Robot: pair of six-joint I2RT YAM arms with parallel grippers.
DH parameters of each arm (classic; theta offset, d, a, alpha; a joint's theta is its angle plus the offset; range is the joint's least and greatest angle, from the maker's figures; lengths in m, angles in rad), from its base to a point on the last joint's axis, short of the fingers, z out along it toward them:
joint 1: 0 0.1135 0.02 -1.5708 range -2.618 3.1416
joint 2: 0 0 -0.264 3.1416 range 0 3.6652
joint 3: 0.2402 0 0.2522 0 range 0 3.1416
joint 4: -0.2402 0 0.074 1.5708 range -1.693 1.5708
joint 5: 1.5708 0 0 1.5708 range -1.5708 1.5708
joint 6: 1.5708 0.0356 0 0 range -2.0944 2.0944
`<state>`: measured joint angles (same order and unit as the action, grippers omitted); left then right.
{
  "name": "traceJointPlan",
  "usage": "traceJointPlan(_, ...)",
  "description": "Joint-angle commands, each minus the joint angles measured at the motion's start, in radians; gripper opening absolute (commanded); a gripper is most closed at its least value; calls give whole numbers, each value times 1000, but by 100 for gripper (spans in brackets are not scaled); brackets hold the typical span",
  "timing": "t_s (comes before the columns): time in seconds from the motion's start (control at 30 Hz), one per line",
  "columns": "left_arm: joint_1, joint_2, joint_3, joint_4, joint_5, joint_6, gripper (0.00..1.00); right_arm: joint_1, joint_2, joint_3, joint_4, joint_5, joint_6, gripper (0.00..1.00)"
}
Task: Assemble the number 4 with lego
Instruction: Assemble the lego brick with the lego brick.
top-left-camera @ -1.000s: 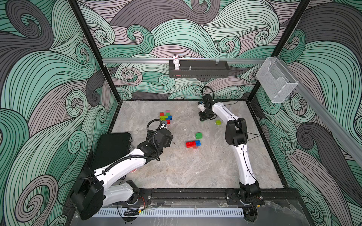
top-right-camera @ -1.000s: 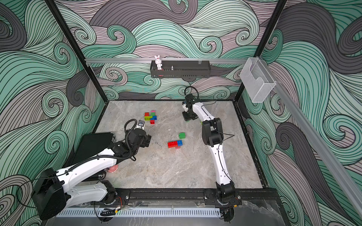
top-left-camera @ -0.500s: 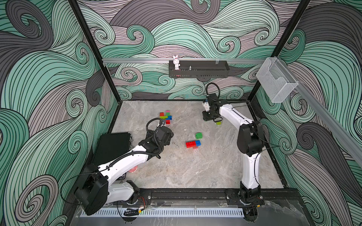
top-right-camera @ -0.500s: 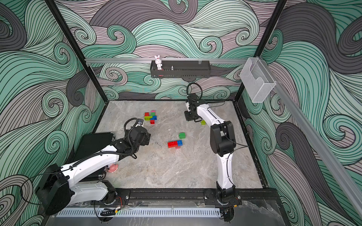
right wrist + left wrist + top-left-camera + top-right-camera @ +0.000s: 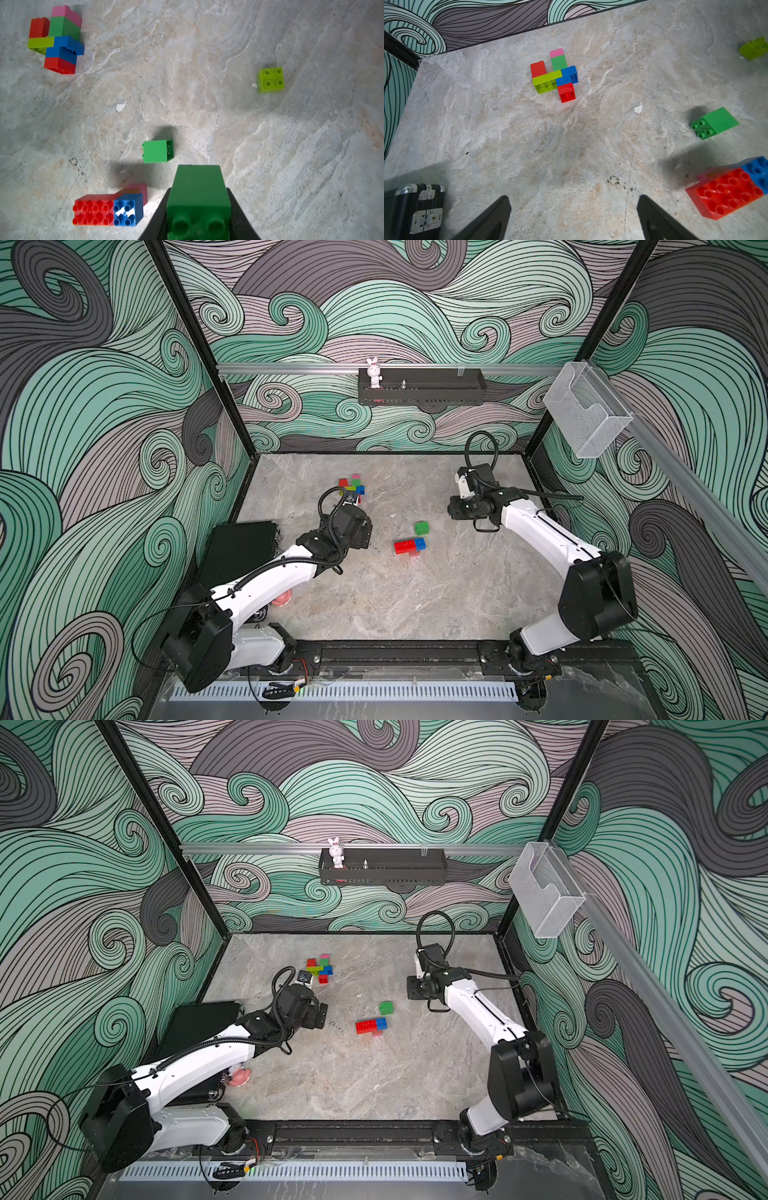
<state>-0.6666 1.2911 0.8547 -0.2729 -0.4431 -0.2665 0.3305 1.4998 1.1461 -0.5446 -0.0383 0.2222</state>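
— Holding a dark green brick clamped above the surface, the right gripper: why?
— Likely to carry it to the red-and-blue cluster by the loose green brick. The left gripper hangs wide and empty near that cluster, perhaps to steady it.

The left hand is gaping wide, empty, on a low outstretched arm; the right hand is clamping a dark green brick, elbow raised.
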Motion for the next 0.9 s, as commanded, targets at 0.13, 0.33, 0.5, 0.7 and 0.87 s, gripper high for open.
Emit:
traceJointPlan(0.13,7,97,113,-16,159,-48,99,60,-196,-147,53,17,126,0)
traceJointPlan(0.33,7,231,218,-73,287,-140,98,170,-230,-169,-21,33,156,0)
traceJointPlan(0.5,7,286,250,-93,347,-172,99,238,-221,-165,-30,25,160,0)
traceJointPlan(0.7,10,306,258,-143,360,-192,99,278,-152,-120,-53,-11,174,0)
traceJointPlan(0.87,38,348,322,-251,448,-226,99,303,0,16,-240,48,179,0)
